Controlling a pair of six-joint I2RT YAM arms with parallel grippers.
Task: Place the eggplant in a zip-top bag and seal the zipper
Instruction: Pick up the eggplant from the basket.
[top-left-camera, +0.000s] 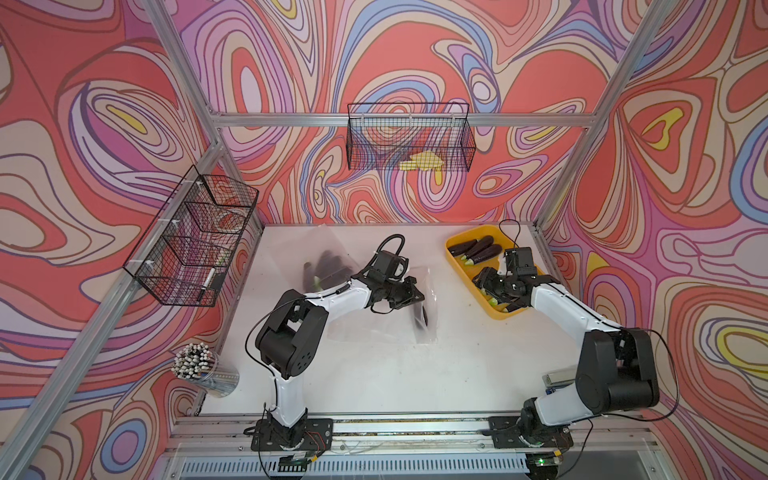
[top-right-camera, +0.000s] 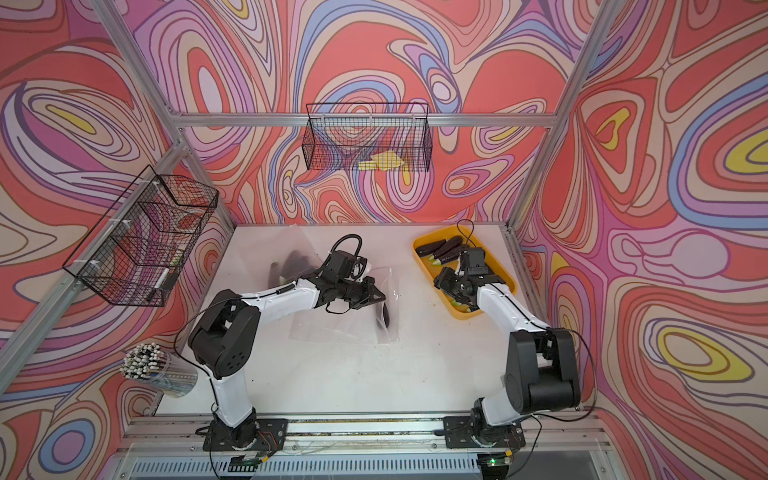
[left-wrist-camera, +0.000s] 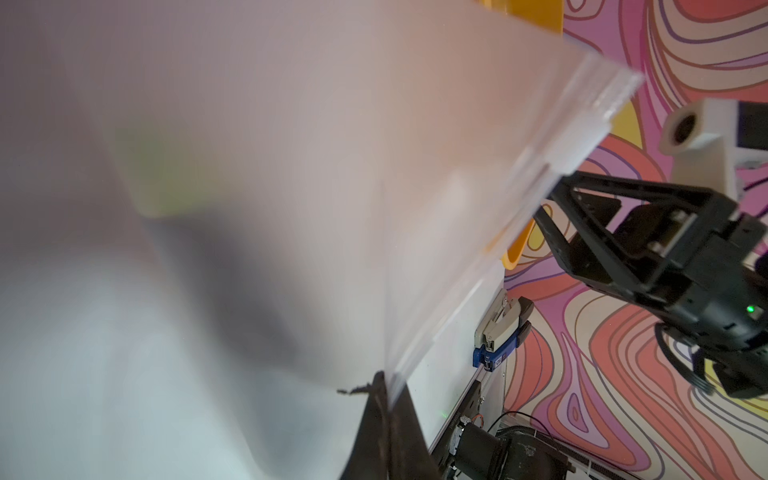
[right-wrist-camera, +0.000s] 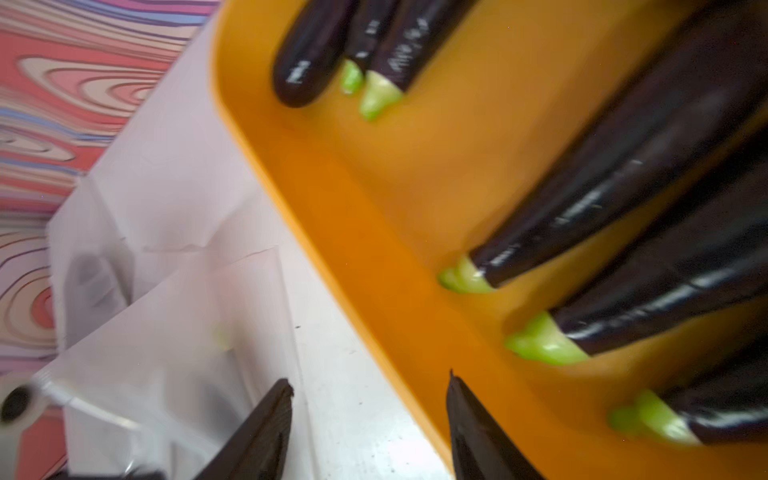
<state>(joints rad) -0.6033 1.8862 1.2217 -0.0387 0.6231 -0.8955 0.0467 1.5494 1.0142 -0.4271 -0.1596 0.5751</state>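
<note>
Your left end effector (top-left-camera: 417, 296) pinches the zip-top bag (top-left-camera: 386, 328) above the desk (top-left-camera: 374, 374); one eggplant (top-left-camera: 420, 319) lies inside it; your right end effector (right-wrist-camera: 370, 384) hangs spread over the rim of the yellow tray (right-wrist-camera: 353, 249) holding other eggplants (right-wrist-camera: 623, 199).

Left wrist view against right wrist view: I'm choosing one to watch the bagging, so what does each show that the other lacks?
Only left wrist: the left gripper pinched shut on the zip-top bag at its edge. Only right wrist: loose eggplants lying in the yellow tray. Both: the bag, the tray, the table, and the right gripper, open and empty.
</note>
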